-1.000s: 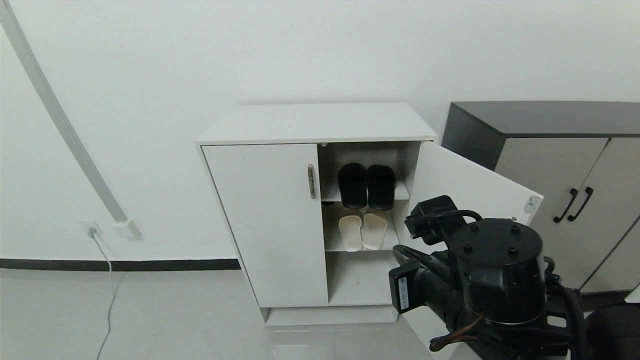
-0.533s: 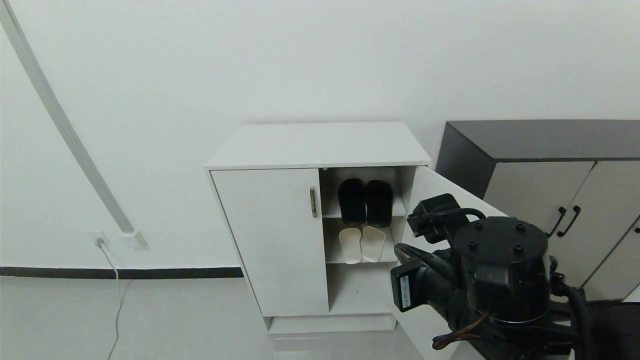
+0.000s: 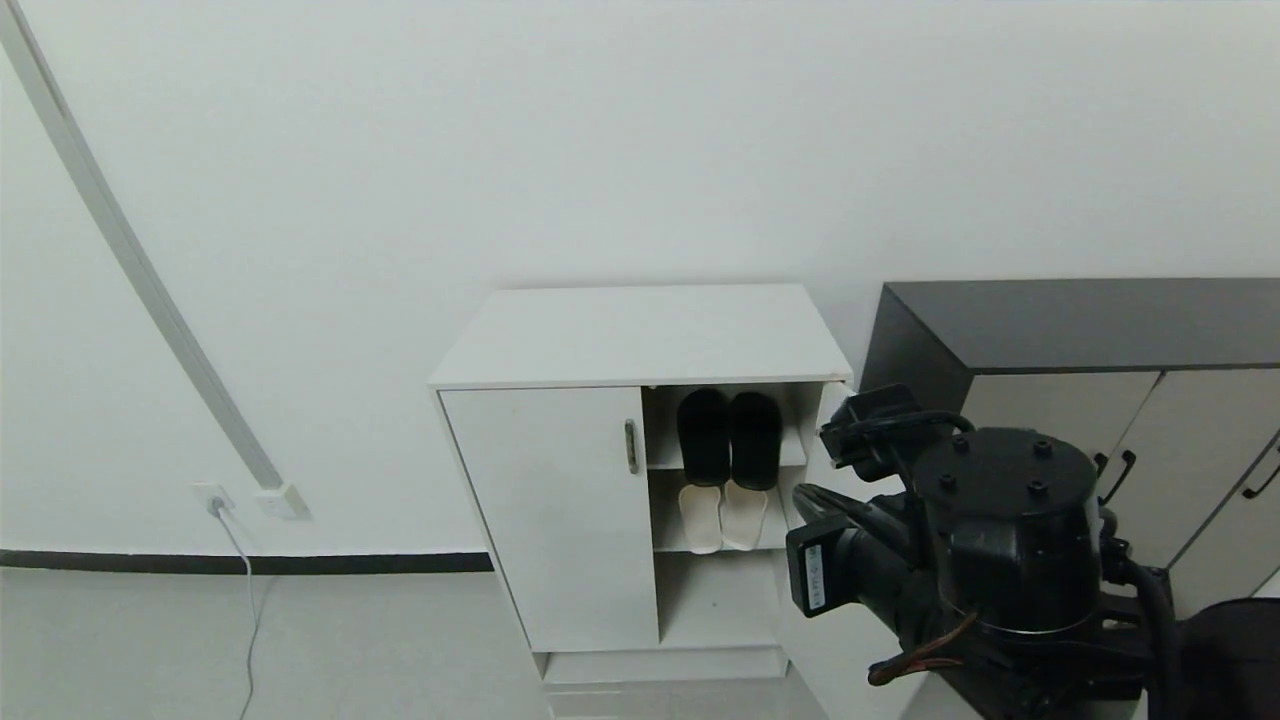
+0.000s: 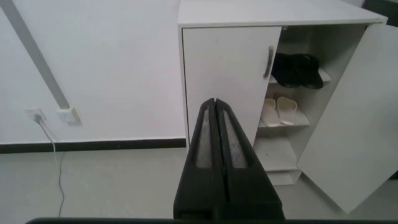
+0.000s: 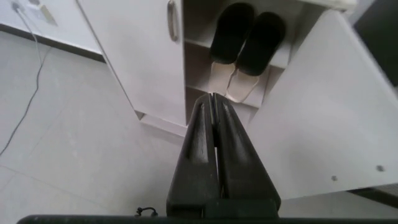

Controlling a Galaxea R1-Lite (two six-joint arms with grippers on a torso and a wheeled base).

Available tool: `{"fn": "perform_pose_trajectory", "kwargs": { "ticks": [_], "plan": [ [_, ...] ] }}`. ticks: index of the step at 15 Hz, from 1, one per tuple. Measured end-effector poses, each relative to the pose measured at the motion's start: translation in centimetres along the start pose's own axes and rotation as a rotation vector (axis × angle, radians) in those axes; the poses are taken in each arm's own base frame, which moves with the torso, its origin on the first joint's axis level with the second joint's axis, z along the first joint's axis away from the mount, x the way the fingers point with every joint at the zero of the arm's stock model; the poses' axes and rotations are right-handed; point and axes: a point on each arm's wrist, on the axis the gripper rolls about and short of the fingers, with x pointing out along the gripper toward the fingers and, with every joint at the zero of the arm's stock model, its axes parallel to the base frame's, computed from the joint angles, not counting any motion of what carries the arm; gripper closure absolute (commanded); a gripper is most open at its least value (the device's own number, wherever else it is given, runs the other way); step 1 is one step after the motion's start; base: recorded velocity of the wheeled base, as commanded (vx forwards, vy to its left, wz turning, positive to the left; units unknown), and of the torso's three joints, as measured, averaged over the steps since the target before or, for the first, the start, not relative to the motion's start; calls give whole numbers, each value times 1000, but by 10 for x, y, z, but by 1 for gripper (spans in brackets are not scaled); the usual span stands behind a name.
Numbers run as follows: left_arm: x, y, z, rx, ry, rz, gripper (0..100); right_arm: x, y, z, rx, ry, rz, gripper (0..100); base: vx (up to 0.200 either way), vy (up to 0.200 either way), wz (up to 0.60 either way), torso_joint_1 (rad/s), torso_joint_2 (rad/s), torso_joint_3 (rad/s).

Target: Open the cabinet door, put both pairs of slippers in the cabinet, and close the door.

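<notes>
The white cabinet (image 3: 640, 335) stands against the wall with its left door (image 3: 550, 510) shut and its right door (image 4: 354, 124) swung open. Black slippers (image 3: 730, 437) lie side by side on the upper shelf, and white slippers (image 3: 722, 515) on the shelf below. The bottom compartment holds nothing. My left gripper (image 4: 214, 102) is shut and empty, some way back from the cabinet and level with the shut door (image 4: 227, 81). My right gripper (image 5: 213, 96) is also shut and empty, in front of the open compartment, beside the open door (image 5: 323, 112). Both pairs show beyond it: black slippers (image 5: 249, 40), white slippers (image 5: 233, 81).
A grey cabinet with a dark top (image 3: 1080, 330) stands right of the white one, close behind the open door. A wall socket with a hanging cable (image 3: 215, 495) sits low on the left wall. Bare tiled floor (image 3: 300, 650) lies before the cabinet's left side.
The whole head view has shifted: the cabinet now looks smaller and lower, so the camera has drawn back. The slippers stay on their shelves and the right door stays open.
</notes>
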Motion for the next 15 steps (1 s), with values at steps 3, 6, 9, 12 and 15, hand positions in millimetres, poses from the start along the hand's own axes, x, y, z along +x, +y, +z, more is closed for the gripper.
{"fn": "perform_pose_trajectory", "kwargs": {
  "ticks": [3,6,9,12,15],
  "plan": [
    [0,0,0,-3,0,0,100,2,-2,0,0,3,3,100,0,0,0,50,-117,-63],
    [0,0,0,-4,1,0,100,2,-2,0,0,4,2,100,0,0,0,0,0,0],
    [0,0,0,-4,1,1,100,2,-2,-2,-2,11,19,100,0,0,-400,0,2,2],
    [0,0,0,-7,1,0,100,2,-3,-2,-4,14,18,100,0,0,-600,4,-2,5],
    [0,0,0,-7,0,0,100,6,-9,-2,-5,15,-4,100,0,0,-200,6,1,1]
  ]
}}
